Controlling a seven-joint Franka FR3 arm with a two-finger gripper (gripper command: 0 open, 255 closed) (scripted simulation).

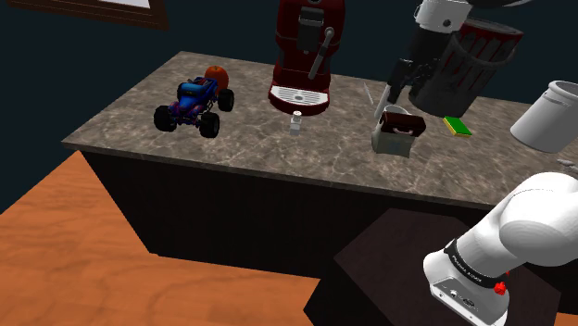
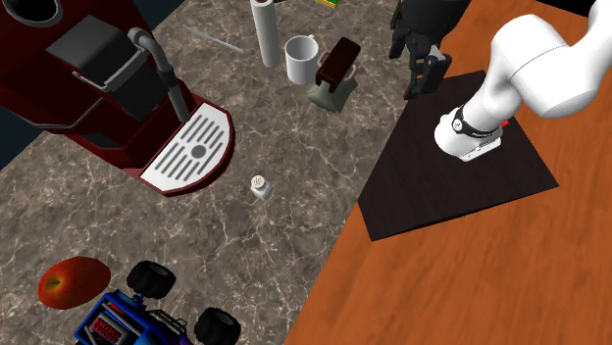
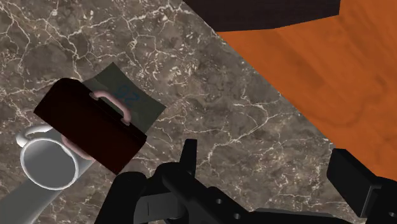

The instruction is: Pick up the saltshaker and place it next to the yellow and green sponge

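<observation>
The saltshaker (image 1: 295, 121) (image 2: 260, 186) is a small white shaker standing upright on the marble counter (image 1: 232, 139), just in front of the red coffee machine's drip tray. The yellow and green sponge (image 1: 457, 127) lies flat further toward the shoulder view's right, and an edge of the sponge (image 2: 327, 2) also shows in the second exterior view. My black gripper (image 1: 406, 90) (image 2: 424, 76) (image 3: 267, 184) hangs open above the counter near its front edge, well away from the saltshaker. Nothing is between its fingers (image 3: 353, 181).
A dark red box on a grey base (image 1: 398, 130) (image 3: 89, 124) and a white mug (image 2: 302, 59) (image 3: 48, 162) stand below the gripper. A red coffee machine (image 1: 306, 51), a toy car (image 1: 190, 104), an apple (image 2: 74, 282), a white cylinder (image 2: 265, 29) and a white jar (image 1: 551, 116) share the counter.
</observation>
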